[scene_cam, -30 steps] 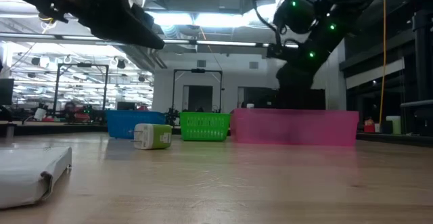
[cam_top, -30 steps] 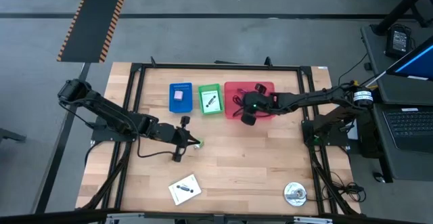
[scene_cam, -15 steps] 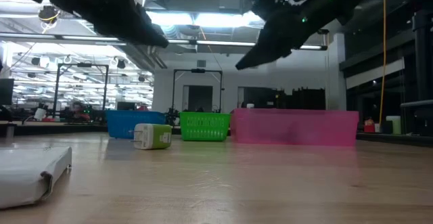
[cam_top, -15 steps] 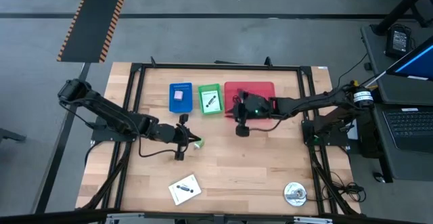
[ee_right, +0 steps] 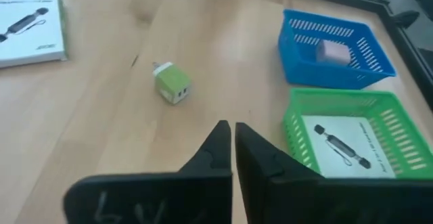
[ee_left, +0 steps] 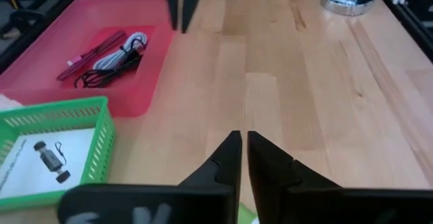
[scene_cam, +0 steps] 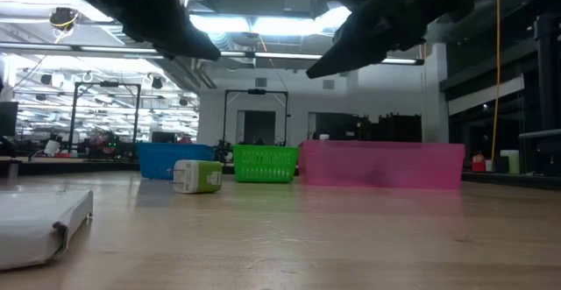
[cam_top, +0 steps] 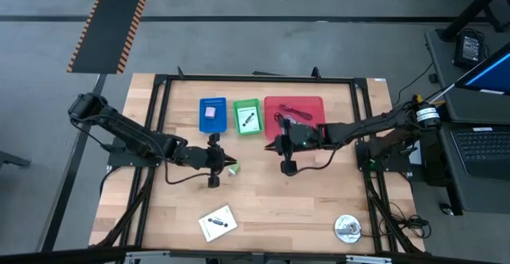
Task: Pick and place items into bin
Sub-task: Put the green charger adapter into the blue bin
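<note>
Right now your left gripper [cam_top: 213,161] hangs above the bare wooden table [cam_top: 303,208], just beside the small green-and-white charger cube [cam_top: 232,169], with its two dark fingers [ee_left: 230,158] pressed together and nothing between them. Your right gripper [cam_top: 288,156] is out over the open wood in front of the red plastic bin [cam_top: 271,103], and its fingers [ee_right: 220,146] are closed on nothing as well. From the right wrist view you can see the charger cube lying on the wood between the two grippers, touched by neither.

Along the table's far side you have three bins in a row. The blue mesh bin [cam_top: 202,120] holds a pale pinkish block [cam_top: 210,112]. Beside it, the green mesh bin [cam_top: 237,127] holds a white printed card [cam_top: 248,120] showing a dark gadget. In the red bin lie a maroon cable [ee_left: 91,51], a light-coloured cable loop [ee_left: 115,53] and a thin black cable [ee_left: 101,76], bunched together.

Near the front edge a white printed booklet [cam_top: 217,222] lies flat, well apart from both grippers. Toward the front right corner sits a round silver metal disc [cam_top: 347,228].
</note>
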